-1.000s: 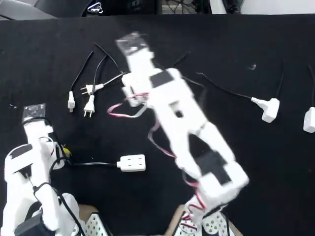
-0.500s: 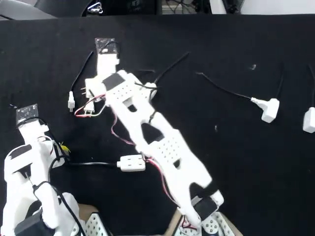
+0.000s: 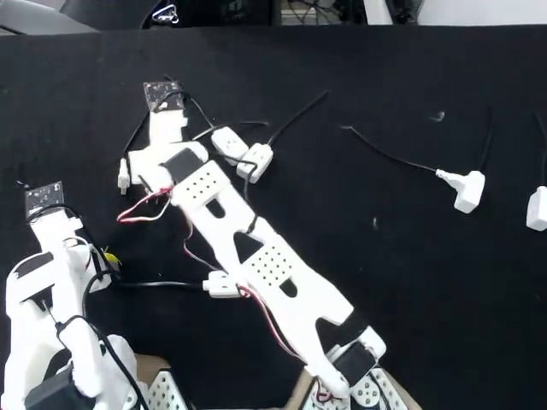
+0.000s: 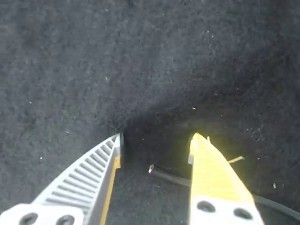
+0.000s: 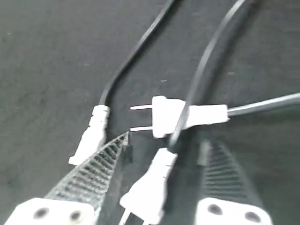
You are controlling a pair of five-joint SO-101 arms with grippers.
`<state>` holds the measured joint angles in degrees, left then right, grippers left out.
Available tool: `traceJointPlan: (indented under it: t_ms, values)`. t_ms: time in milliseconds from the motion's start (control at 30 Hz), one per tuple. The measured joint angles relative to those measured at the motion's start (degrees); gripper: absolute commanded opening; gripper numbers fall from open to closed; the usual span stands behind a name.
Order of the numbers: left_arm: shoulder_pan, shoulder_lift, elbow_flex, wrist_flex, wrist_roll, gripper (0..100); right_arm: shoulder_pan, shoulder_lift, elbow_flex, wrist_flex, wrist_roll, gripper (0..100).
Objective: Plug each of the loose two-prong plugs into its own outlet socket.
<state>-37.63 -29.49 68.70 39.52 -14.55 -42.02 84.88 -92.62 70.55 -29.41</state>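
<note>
Plugs (image 3: pixel 124 175) lie far left on the tabletop (image 3: pixel 385 102), under your right arm (image 3: pixel 256 256); a socket (image 3: pixel 219 287) sits nearer, half beneath it. Your left tool (image 4: pixel 154 140) gapes wide over a thin cord (image 4: pixel 171 178). Your right tool (image 5: pixel 166 140) stands wide astride one plug (image 5: pixel 147 187), lengthwise, prongs toward the wrist; its cord (image 5: pixel 206 61) crosses a second plug (image 5: pixel 164 115).

The black table (image 3: pixel 410 282) is surveyed from overhead by a fixed camera, the arms (image 3: pixel 273 273) rooted along its 6 o'clock edge. A thin cord on the cloth is viewed downward at close range from the left wrist. The plugs (image 5: pixel 178 115) are framed as closely from the right wrist and are shared with the overhead view, toward 10 o'clock.
</note>
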Motion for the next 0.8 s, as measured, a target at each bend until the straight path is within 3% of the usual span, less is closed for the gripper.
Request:
traceJointPlan:
  t_ms: [200, 367, 533, 800]
  values:
    - [0.0, 0.0, 0.0, 0.0, 0.0, 23, -0.5, 0.2, 0.0, 1.0, 4.4, 11.2]
    - [0.0, 0.0, 0.0, 0.0, 0.0, 23, -0.6, 0.1, -0.2, 4.0, 8.0, 0.7]
    - [0.0, 0.0, 0.0, 0.0, 0.0, 23, -0.1, -1.1, -0.7, 9.1, 10.7, 1.1]
    - [0.0, 0.0, 0.0, 0.0, 0.0, 23, 3.0, -17.1, -0.7, 28.0, 17.9, 1.1]
